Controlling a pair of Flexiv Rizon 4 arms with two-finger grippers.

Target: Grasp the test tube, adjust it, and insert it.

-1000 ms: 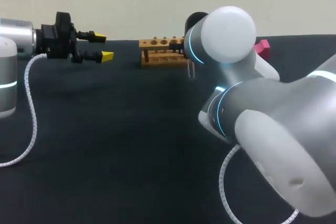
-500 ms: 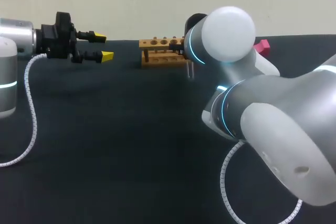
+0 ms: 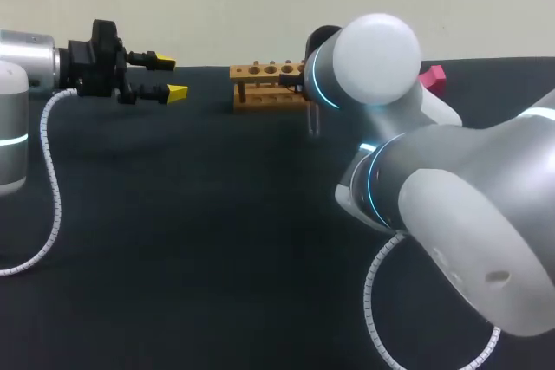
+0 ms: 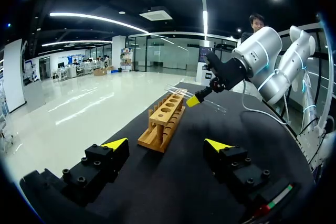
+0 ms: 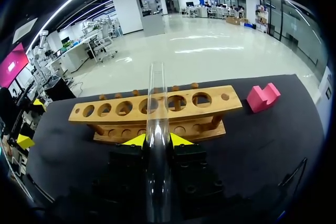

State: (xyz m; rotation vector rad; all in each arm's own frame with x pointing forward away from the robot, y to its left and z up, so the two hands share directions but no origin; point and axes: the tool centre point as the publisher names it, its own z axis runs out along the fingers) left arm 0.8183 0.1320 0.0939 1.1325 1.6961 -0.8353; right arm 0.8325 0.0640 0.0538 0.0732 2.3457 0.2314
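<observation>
Near the far edge of the bench (image 5: 262,135), just before the wooden rack (image 5: 214,104), the test tube (image 5: 156,93) is being gripped by the right tool (image 5: 157,140), while the left tool (image 4: 165,144) is being held released at far left. Squaring over one hole is likely being called for before lowering.

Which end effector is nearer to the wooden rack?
Right. The right end effector, shut on the test tube, has the wooden rack just ahead of it; the left end effector is open, well off to the rack's side.
</observation>
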